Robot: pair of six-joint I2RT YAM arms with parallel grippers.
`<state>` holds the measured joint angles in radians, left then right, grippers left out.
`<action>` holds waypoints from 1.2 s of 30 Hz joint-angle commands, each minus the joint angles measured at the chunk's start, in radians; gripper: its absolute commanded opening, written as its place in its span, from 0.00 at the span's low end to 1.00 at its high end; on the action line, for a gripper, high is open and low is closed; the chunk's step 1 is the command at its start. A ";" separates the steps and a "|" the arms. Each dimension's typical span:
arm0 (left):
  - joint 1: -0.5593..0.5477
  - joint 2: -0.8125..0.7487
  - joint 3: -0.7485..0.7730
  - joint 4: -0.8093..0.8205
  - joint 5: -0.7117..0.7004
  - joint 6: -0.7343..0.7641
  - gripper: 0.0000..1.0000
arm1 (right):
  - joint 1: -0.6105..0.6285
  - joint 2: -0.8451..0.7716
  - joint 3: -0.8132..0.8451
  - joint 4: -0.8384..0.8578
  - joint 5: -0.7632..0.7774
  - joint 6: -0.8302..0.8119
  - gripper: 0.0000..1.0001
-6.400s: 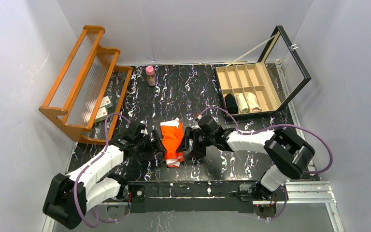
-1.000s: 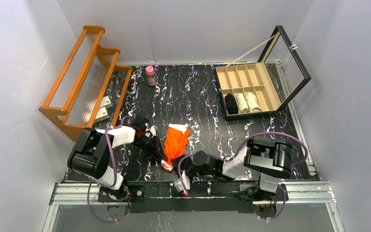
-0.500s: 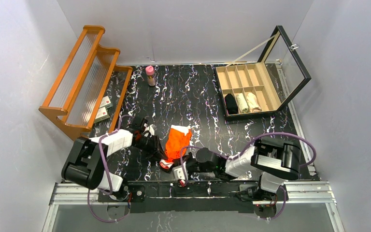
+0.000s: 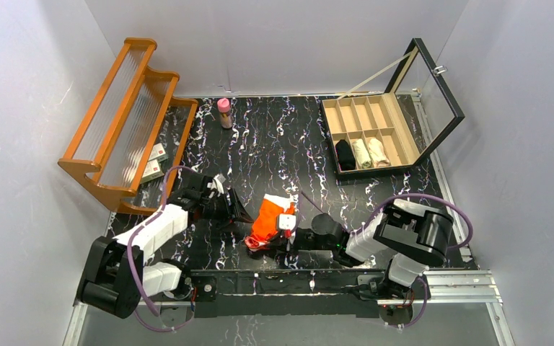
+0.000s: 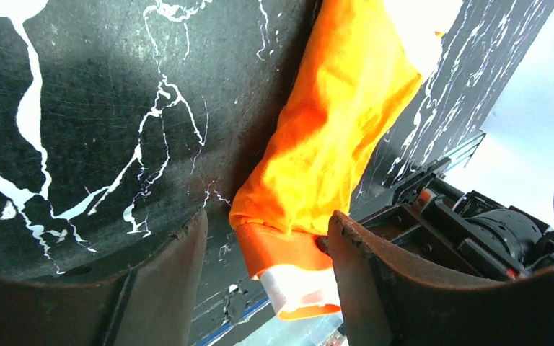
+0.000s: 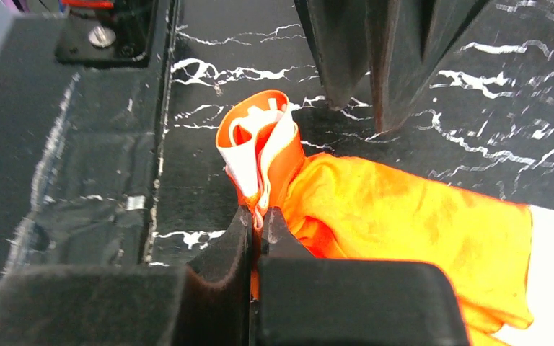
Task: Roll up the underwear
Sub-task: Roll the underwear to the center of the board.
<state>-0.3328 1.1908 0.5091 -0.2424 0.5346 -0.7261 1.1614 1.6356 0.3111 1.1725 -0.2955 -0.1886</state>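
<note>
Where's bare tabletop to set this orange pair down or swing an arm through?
Biggest bare patch: table centre, bordered by the pink-capped bottle, the compartment box and the orange underwear. Crowded: the near middle, where the right gripper pinches the underwear beside the open left gripper, and the left edge by the wooden rack.

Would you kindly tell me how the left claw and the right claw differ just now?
The left claw stands open and grips nothing; the right claw is shut on the white-trimmed end of the orange underwear. The left claw sits left of it, the right claw right of it. Both are low over the black table.
</note>
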 commanded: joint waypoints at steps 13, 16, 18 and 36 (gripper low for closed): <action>0.004 -0.251 -0.066 0.087 -0.101 -0.034 0.61 | -0.059 0.243 -0.178 0.645 0.100 0.684 0.01; 0.005 -0.262 -0.084 0.096 -0.097 -0.042 0.61 | -0.095 0.249 -0.181 0.640 0.077 0.740 0.01; 0.005 -0.262 -0.089 0.100 -0.093 -0.039 0.61 | -0.121 0.247 -0.181 0.629 0.054 0.781 0.01; -0.037 -0.182 -0.086 0.208 -0.024 0.019 0.63 | -0.291 0.034 -0.047 -0.184 -0.002 1.198 0.01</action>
<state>-0.3454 0.9905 0.4229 -0.0803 0.4828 -0.7345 0.8948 1.7054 0.2184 1.2369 -0.2749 0.8803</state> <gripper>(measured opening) 0.626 0.056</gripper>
